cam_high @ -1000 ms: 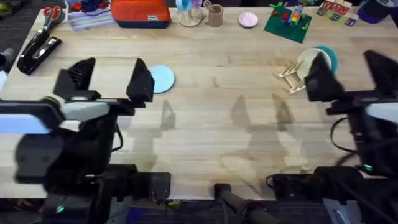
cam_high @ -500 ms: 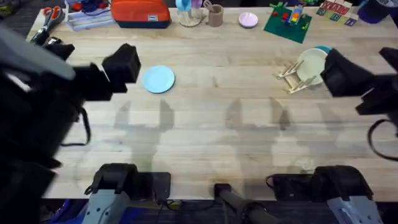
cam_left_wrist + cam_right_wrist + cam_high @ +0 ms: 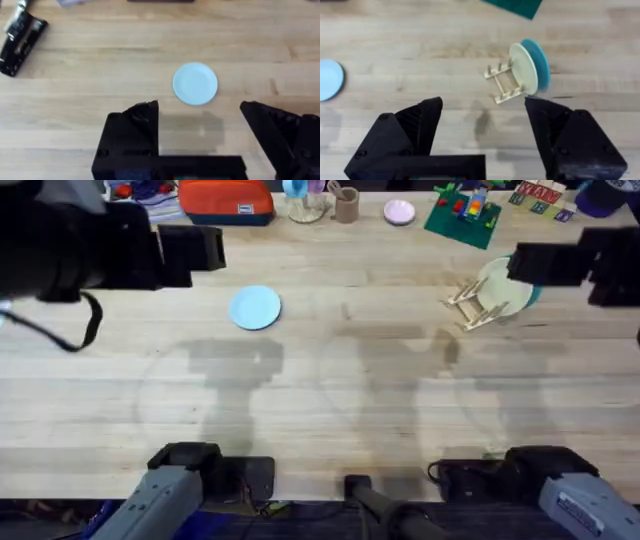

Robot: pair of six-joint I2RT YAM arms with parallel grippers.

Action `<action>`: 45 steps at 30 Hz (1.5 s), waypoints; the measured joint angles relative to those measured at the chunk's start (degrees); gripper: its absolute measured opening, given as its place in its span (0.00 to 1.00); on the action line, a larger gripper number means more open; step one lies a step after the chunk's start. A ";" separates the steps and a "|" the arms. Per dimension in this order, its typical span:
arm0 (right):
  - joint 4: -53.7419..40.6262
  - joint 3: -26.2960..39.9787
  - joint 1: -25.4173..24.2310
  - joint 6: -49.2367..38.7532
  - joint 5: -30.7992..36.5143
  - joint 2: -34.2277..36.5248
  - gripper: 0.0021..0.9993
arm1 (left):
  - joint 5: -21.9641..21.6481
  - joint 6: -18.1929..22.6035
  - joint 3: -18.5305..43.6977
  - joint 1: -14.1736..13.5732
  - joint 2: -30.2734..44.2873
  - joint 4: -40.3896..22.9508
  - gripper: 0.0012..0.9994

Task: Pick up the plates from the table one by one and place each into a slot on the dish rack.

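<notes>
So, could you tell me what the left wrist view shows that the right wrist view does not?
Left wrist alone: a black tool lying on the table, and the open left gripper high above the table. Right wrist alone: the dish rack with a cream plate and a teal plate standing in it, a green board's corner, and the open right gripper. Both share the wooden table and the blue plate lying flat, which sits at the edge of the right wrist view.
</notes>
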 joint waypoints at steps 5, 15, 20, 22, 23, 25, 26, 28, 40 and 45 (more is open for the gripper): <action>-4.23 6.74 0.00 0.00 -2.23 8.58 0.99 | 1.52 0.00 4.09 0.00 7.04 -6.46 0.99; -4.57 9.46 0.33 0.00 -4.65 15.42 0.99 | 3.12 0.00 4.97 0.00 15.08 -7.54 0.99; -4.59 9.48 0.33 0.00 -4.86 15.44 0.99 | 3.14 0.00 4.97 0.00 15.42 -6.97 0.99; -4.57 9.50 0.33 0.00 -4.86 15.44 0.99 | 3.14 -0.04 4.97 0.00 15.42 -6.57 0.99; -4.58 9.50 0.33 0.00 -4.86 15.44 0.99 | 3.20 -0.08 4.97 0.00 15.41 -6.39 0.91; -4.57 9.50 0.33 0.00 -4.86 15.44 0.99 | 3.25 -0.02 4.97 0.00 15.41 -5.70 0.59; -4.59 9.50 0.33 0.00 -4.86 15.44 0.99 | 3.27 -0.02 4.97 0.00 15.40 -5.37 0.43; -4.57 9.50 0.33 0.00 -4.88 15.44 0.99 | 3.29 -0.01 4.97 0.00 15.42 -4.95 0.13; -4.96 9.50 0.33 0.00 -4.88 15.44 1.00 | 15.93 2.54 4.97 7.46 15.42 -2.58 0.04; -4.96 9.50 0.33 0.00 -4.88 15.44 1.00 | 26.91 6.55 4.97 13.67 15.42 -2.58 0.04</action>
